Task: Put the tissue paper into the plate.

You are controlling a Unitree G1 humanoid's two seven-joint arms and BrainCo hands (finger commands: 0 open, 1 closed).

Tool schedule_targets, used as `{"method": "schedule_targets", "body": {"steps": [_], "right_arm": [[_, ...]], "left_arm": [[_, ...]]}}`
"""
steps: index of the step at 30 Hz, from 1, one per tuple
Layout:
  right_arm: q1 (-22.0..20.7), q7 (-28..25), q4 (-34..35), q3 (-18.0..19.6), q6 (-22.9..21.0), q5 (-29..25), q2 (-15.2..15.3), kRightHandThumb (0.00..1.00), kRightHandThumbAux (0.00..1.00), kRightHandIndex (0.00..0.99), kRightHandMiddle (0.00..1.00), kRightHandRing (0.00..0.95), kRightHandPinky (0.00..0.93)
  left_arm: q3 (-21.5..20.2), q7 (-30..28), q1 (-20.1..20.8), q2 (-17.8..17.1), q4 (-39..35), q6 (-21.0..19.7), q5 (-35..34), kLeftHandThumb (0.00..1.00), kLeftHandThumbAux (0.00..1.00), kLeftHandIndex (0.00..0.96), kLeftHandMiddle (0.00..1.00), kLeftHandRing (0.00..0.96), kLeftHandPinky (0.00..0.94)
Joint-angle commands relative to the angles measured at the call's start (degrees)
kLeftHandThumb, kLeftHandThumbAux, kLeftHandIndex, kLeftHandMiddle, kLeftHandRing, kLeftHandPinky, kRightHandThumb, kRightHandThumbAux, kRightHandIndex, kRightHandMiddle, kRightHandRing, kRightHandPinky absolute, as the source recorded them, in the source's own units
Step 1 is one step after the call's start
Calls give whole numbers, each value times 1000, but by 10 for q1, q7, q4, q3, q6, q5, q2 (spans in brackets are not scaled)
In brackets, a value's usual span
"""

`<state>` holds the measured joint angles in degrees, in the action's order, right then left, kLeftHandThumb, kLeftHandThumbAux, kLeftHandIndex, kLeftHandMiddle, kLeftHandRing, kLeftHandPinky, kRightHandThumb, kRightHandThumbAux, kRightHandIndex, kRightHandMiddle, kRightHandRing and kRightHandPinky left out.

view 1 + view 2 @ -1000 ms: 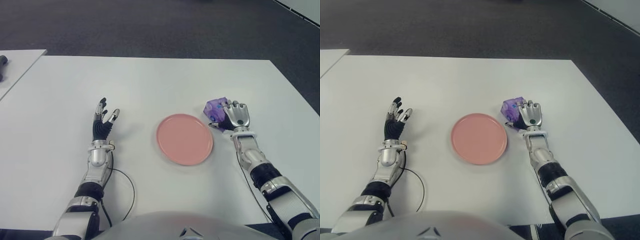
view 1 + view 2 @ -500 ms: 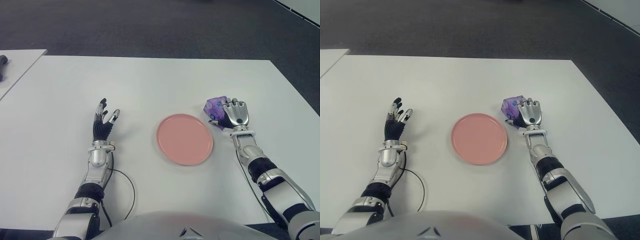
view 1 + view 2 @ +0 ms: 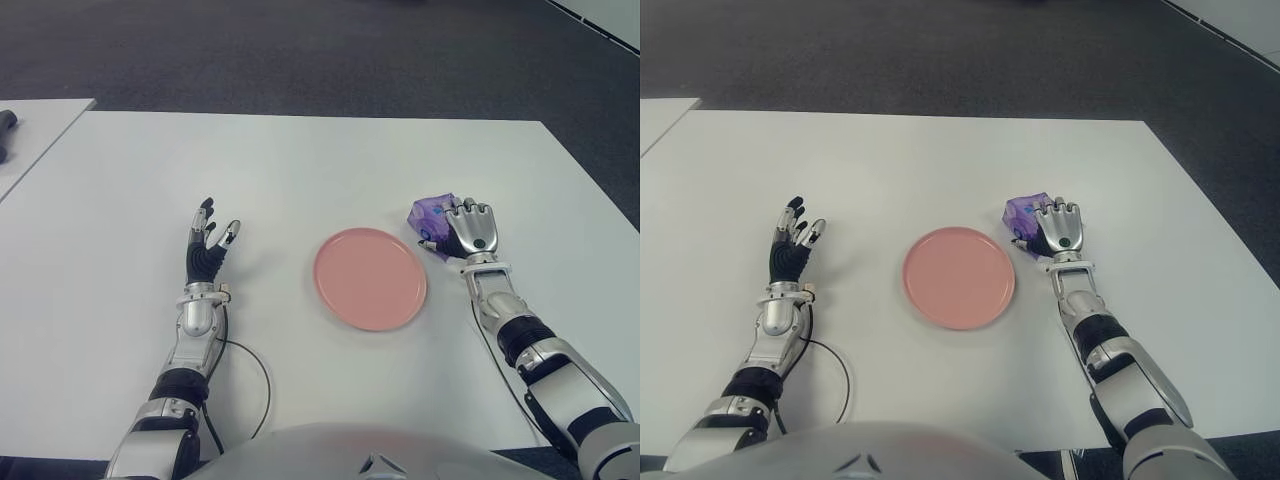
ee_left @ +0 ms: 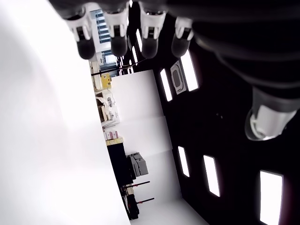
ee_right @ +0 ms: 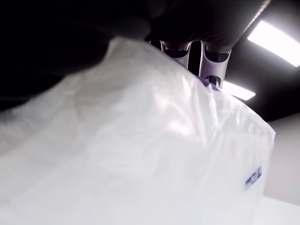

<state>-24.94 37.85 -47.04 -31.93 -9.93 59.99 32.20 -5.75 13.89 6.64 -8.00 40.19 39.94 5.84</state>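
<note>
The right hand (image 3: 470,232) is curled around the purple pack of tissue paper (image 3: 431,214), grasping it just to the right of the pink plate (image 3: 370,278), near its far right edge. The plate holds nothing. It sits near the middle of the white table (image 3: 300,160). The left hand (image 3: 207,248) shows well to the left of the plate, fingers spread and released, holding nothing.

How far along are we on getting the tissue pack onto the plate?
Done: the right robot hand has closed on the purple tissue pack, which fills its wrist view. In hand: the pack sits just right of the pink plate, low by the white table; whether it is lifted is unclear. Left: carry it over the plate, which holds nothing yet, and release. The left robot hand shows open, left of the plate.
</note>
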Motion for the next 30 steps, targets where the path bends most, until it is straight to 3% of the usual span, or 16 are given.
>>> {"method": "schedule_targets", "body": {"steps": [1,9,26,28,30], "right_arm": [[78,-41,-37,-36,47,-14,-16,952,661,442,409,543,768],[82,-50,-14,-31,65,-38,-3,954,664,371,504,622,758],[77,-74,65,-16,62,-65,23,959,656,391,504,605,760],[75,-83,89,-13,57,-61,29,958,656,390,504,591,754],[85,-102,173,-5,40,-45,48,957,656,389,503,578,752]], "left_arm": [[4,6,-20,11,3,-12,9,0,448,0,0,0,0],[3,3,-22,11,0,-13,8,0,446,0,0,0,0],[0,5,-18,10,7,-13,7,0,443,0,0,0,0],[0,5,-17,10,8,-14,6,0,445,0,0,0,0],[-1,4,-16,11,9,-16,5,0,446,0,0,0,0]]}}
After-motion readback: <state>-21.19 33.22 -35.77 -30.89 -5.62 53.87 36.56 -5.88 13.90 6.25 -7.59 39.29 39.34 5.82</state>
